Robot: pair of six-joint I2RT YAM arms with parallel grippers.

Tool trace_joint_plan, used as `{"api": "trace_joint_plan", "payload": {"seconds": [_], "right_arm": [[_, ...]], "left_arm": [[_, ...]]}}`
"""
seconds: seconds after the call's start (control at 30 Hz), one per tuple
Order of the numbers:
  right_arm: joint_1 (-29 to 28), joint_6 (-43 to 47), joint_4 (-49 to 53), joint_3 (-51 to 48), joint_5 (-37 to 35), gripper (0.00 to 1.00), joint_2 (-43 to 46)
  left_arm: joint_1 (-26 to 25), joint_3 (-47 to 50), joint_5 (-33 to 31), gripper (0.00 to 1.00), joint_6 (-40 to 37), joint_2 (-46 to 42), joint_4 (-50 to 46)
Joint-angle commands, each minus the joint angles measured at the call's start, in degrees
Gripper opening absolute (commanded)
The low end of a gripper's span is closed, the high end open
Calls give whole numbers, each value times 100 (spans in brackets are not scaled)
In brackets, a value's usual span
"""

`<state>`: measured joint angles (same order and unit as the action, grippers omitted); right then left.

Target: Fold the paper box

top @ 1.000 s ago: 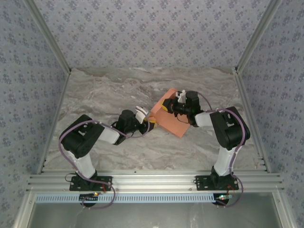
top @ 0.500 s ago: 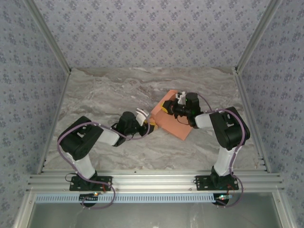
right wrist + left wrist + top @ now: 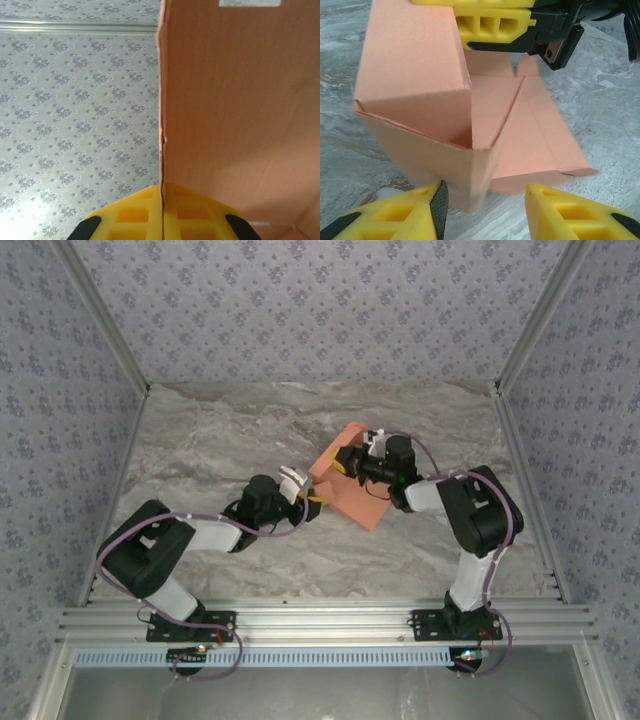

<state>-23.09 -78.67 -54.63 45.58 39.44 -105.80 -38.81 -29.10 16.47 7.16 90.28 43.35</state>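
Observation:
The paper box (image 3: 358,502) is orange-salmon card, half formed, at the table's middle right. In the left wrist view the paper box (image 3: 510,125) has two upright walls meeting at a near corner and a flat panel lying to the right. My left gripper (image 3: 304,490) is open, and in its own view the left gripper (image 3: 485,205) has that near corner low between its yellow fingers. My right gripper (image 3: 347,462) is shut on the far wall's top edge. From the left wrist it appears as the right gripper (image 3: 492,22), and from its own wrist as the right gripper (image 3: 162,200) pinching the thin card (image 3: 240,100).
The marble table (image 3: 220,440) is enclosed by patterned walls (image 3: 320,310) on three sides. An aluminium rail (image 3: 320,625) carrying both arm bases runs along the near edge.
The left arm has raised its open gripper a little at the box's near corner. The right gripper has shifted a little left, raising the box's wall more upright.

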Motion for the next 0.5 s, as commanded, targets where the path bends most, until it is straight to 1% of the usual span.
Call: {"api": "trace_joint_plan", "payload": {"seconds": [0.0, 0.07, 0.2, 0.4, 0.47], "right_arm": [[-63, -96, -345, 200, -228, 6, -204], [-56, -167, -431, 191, -259, 6, -359], [-79, -401, -945, 90, -294, 5, -646], [-134, -332, -965, -120, -359, 5, -649], [-161, -309, -962, -162, -395, 5, -634]], "left_arm": [[-59, 125, -211, 46, -29, -112, -105], [-66, 109, -270, 46, -94, -3, -124], [-65, 20, -400, 41, -157, 263, -112], [-61, -140, -723, 34, -225, 409, -257], [-57, -230, -758, 33, -258, 450, -331]]}}
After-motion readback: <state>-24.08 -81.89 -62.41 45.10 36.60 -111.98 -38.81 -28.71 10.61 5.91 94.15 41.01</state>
